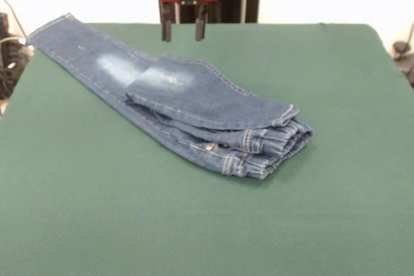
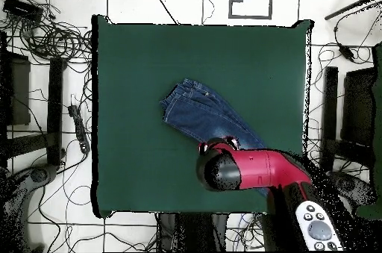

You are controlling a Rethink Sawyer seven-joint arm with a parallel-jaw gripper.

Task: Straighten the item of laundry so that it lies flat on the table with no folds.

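Note:
The blue denim jeans (image 1: pixel 194 105) lie diagonally on the dark green table (image 1: pixel 194 224), from the far left corner toward the middle right. One leg is folded back over the other, with the gathered waistband (image 1: pixel 278 143) bunched at the near right end. A faded pale patch (image 1: pixel 116 66) shows on the long leg. My gripper (image 1: pixel 184 30) hangs over the table, open and empty, above the jeans and not touching them. In the overhead view the jeans (image 2: pixel 201 112) lie mid-table (image 2: pixel 149 63), and my red arm (image 2: pixel 250 168) covers their lower right end.
Cables and dark stands (image 2: pixel 52 108) lie on the floor to the left of the table. More dark stands (image 2: pixel 351 116) are on the right. Wide green cloth spreads near the front edge (image 1: pixel 207 250). The jeans' hem (image 1: pixel 48 30) reaches the table's far left corner.

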